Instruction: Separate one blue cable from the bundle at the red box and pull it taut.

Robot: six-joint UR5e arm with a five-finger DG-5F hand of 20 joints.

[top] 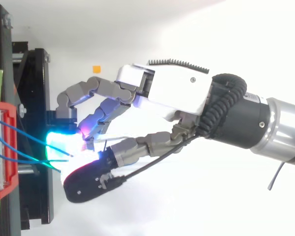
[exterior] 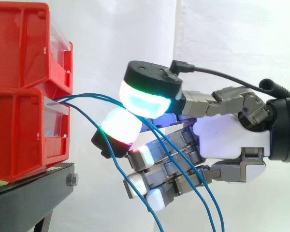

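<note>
Your hand (exterior: 227, 137) is level w/ the lower red bin (exterior: 19, 135), palm well right of it. Fingers (exterior: 145, 99): the two big glowing pads are around, but not yet closed on, the blue cables (exterior: 89, 95) just after these leave the bin front. The rest are curled underneath, holding nothing that I can see.

One strand (exterior: 117, 166) drops free below the lower pad, but several run on past the pads and hang down over the hand. So prob. more than one is between the pads; can't tell for sure.

Risks, imo:
- Close and pull now and you tension 2+ cables, no separation.
- Pads are round, so a thin cable may slip out under load.
- A hard pull could drag the bin off the black stand (exterior: 29, 198).
- Slack strands may snag the lower fingers.
</note>
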